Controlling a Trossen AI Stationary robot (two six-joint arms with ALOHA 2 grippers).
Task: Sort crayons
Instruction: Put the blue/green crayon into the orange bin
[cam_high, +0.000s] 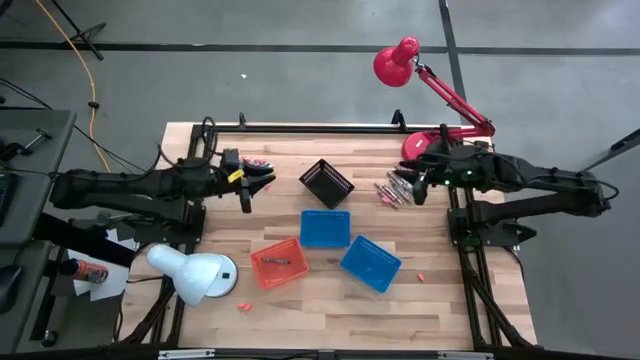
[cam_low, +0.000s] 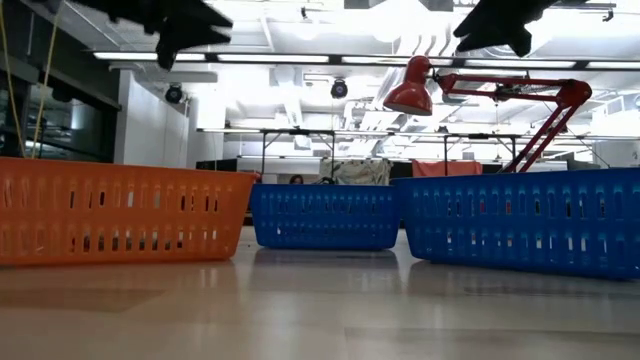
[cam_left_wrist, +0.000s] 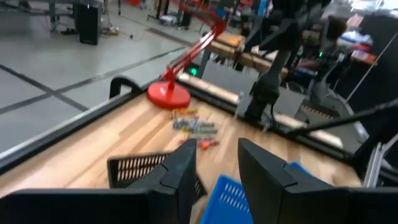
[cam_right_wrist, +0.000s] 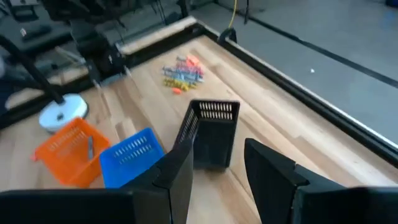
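Crayons are piled in two spots: one heap (cam_high: 392, 189) right of centre by the red lamp (cam_high: 430, 90), another (cam_high: 258, 163) upper left. A black basket (cam_high: 326, 183) sits between them. The left gripper (cam_high: 262, 182) and right gripper (cam_high: 408, 186) are held apart-jawed, nothing gripped.

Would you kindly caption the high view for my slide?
Both arms wait over crayon piles beside four baskets.

Wood table (cam_high: 330, 300) w/ baskets (cam_high: 325, 228), crayons (cam_high: 392, 190), two lamps (cam_high: 195, 274).
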